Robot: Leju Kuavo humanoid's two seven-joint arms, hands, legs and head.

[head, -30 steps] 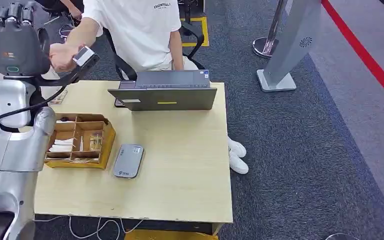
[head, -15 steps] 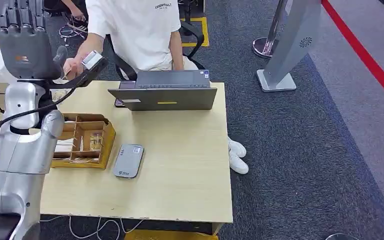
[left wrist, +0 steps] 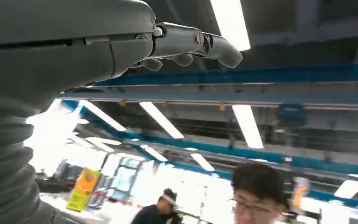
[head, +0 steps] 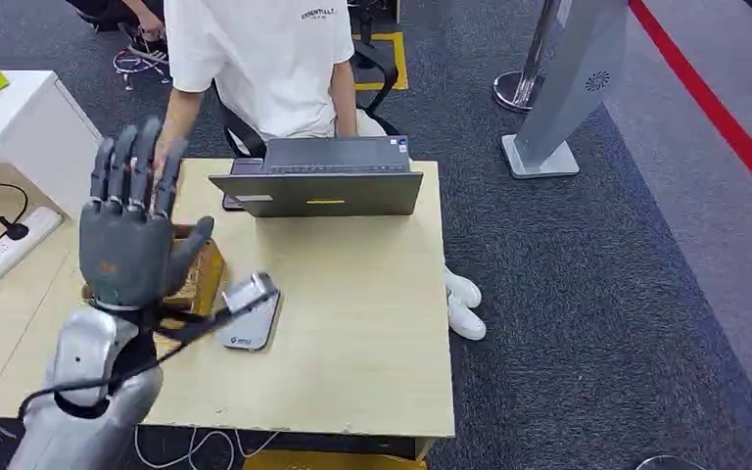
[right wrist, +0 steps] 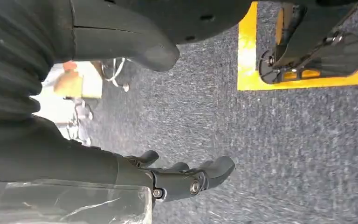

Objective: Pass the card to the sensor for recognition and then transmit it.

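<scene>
The shallow brown cardboard tray with dividers (head: 203,277) sits on the pale wooden table (head: 352,333), mostly hidden behind the robot's left hand (head: 129,235); its contents cannot be made out. Just beside it lies the flat grey rounded sensor pad (head: 252,326). The left hand is raised with its dark fingers (head: 137,168) spread upright and nothing between them. No card can be told apart for certain; a small pale rectangular piece (head: 246,290) on a dark stalk at the wrist hangs just above the sensor. The right hand (right wrist: 182,179) hangs over grey carpet (right wrist: 284,154), fingers loosely bent, grasping nothing. A person in a white T-shirt (head: 259,59) sits behind an open grey laptop (head: 318,179).
</scene>
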